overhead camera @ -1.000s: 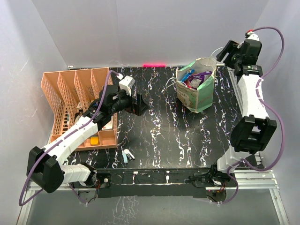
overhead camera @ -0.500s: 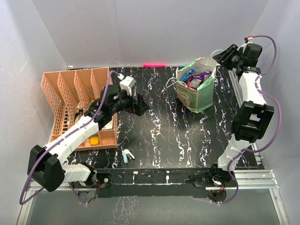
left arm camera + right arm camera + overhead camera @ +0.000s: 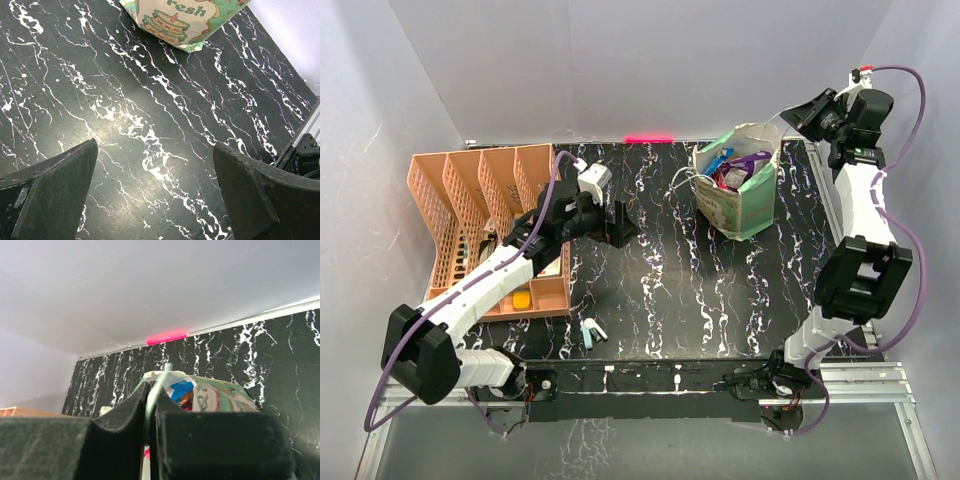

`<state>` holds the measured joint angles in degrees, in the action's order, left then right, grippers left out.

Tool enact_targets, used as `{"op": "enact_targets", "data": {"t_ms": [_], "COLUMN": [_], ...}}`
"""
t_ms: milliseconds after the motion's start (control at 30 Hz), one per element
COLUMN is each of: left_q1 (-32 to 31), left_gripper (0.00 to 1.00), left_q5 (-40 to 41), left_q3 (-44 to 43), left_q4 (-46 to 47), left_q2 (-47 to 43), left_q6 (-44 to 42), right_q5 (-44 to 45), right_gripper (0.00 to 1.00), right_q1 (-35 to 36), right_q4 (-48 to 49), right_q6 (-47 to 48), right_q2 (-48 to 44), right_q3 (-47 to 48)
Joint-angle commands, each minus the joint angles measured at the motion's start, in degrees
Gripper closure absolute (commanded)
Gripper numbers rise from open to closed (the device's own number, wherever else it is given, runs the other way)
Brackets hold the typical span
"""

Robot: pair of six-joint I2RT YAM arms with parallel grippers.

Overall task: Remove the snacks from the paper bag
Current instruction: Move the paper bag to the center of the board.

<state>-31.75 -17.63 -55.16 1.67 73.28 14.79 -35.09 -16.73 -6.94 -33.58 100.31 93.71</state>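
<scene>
Snacks (image 3: 732, 170) sit inside the paper bag (image 3: 740, 200), with purple, blue and red packets showing at its open mouth. The bag stands on the far right part of a black table (image 3: 670, 280) veined with white like marble. Plain pale grey walls close the table in on three sides, and a short pink-red light strip (image 3: 650, 137) glows where the back wall meets the tabletop. An orange slotted tray (image 3: 470, 190) takes up the left side, and a small teal and white item (image 3: 592, 333) lies near the front edge. The bag rests on its base with its long axis roughly upright and its mouth pointing up. Its face printed with green lettering and a cake is turned toward the middle of the table. The right gripper (image 3: 151, 388) is above the bag's far right rim, its jaws pressed together on a thin pale handle string (image 3: 163, 374). The left gripper (image 3: 155, 145) hovers over bare table near the tray, well apart from the bag, with its jaws spread wide and nothing between them.
</scene>
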Motion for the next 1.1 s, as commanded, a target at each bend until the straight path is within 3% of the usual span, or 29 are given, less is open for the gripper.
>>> {"op": "enact_targets", "data": {"t_ms": [0,267,633,767,867,967,1067], "left_q1": [-0.2,-0.2,-0.2,-0.2,-0.4,-1.1,-3.0], "left_gripper": [0.02,0.02,0.02,0.02,0.05,0.07,0.12], "left_q5": [-1.0,-1.8,-7.9,-10.0,-15.1,-15.2,-14.7], "left_q3": [-1.3,-1.2,-1.8,-10.4,-13.4,-14.1,-19.8], "left_q4": [0.4,0.7,2.4,-0.8,5.8,15.2,13.8], "left_q2": [0.3,0.1,1.0,4.6,8.6,13.3,19.2], "left_q6": [-0.2,0.4,5.1,12.8,23.4,31.8,32.8], "right_q5": [-2.0,0.2,1.5,0.8,0.8,0.9,2.7], "right_gripper": [0.93,0.93,0.93,0.93,0.93,0.93,0.93], "right_q1": [-0.5,-0.5,-0.6,-0.2,0.3,0.9,3.5], "right_q4": [7.7,5.8,-9.3,-13.9,-13.8,-14.5,-18.1], "right_q6": [-1.7,-3.1,3.2,4.8,4.7,4.4,6.3], "right_q2": [-8.1,-21.9,-40.6,-45.3,-49.2,-53.1,-56.7], "right_q3": [-2.4,-13.3,-21.7,-23.2,-26.9,-30.4,-31.7]}}
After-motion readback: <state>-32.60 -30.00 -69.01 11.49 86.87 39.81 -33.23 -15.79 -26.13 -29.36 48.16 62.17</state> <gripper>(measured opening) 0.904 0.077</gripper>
